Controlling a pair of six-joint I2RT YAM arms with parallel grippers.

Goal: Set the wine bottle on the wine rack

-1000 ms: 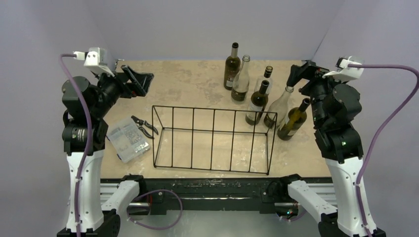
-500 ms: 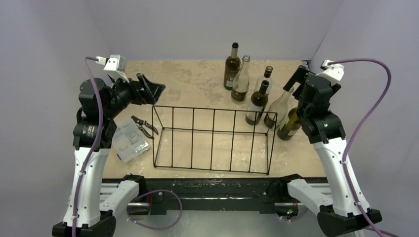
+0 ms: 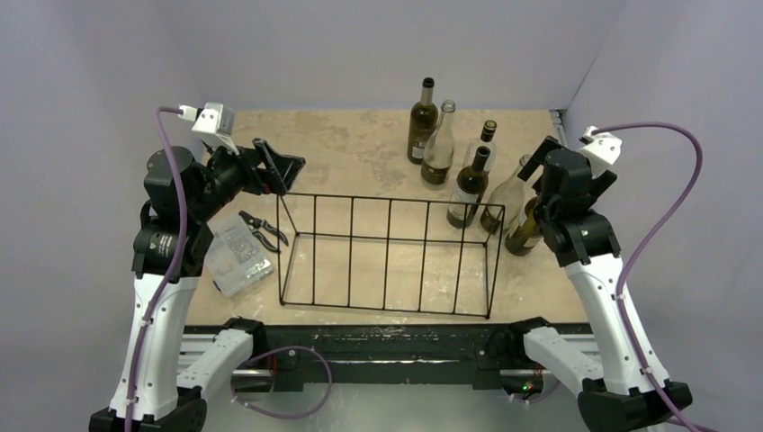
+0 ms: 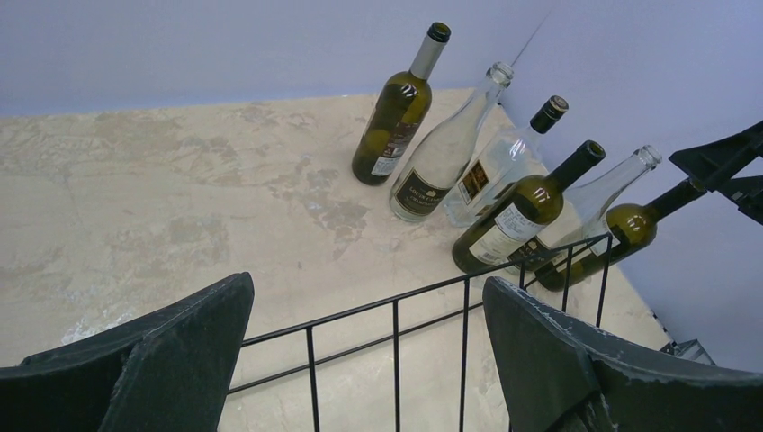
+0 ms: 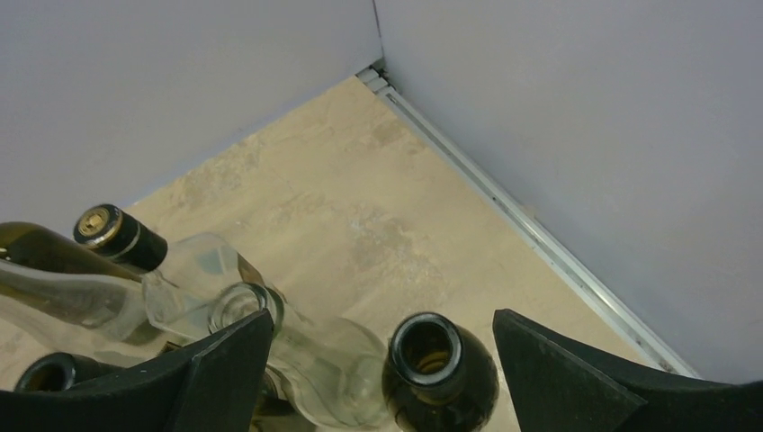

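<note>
The wine rack is a long black wire frame in the middle of the table, and its top rail shows in the left wrist view. Several wine bottles stand behind its right end. The rightmost is a dark green bottle. My right gripper is open and hovers over that bottle's neck. In the right wrist view the bottle's open mouth lies between my spread fingers, untouched. My left gripper is open and empty above the rack's back left corner.
A clear glass bottle stands close to the left of the dark green one. Other bottles stand further back. A clear organiser box and pliers lie left of the rack. The side wall is near on the right.
My right arm has swung down, bringing its open gripper over the rightmost dark green bottle. My left arm has moved right towards the rack's back left corner.
</note>
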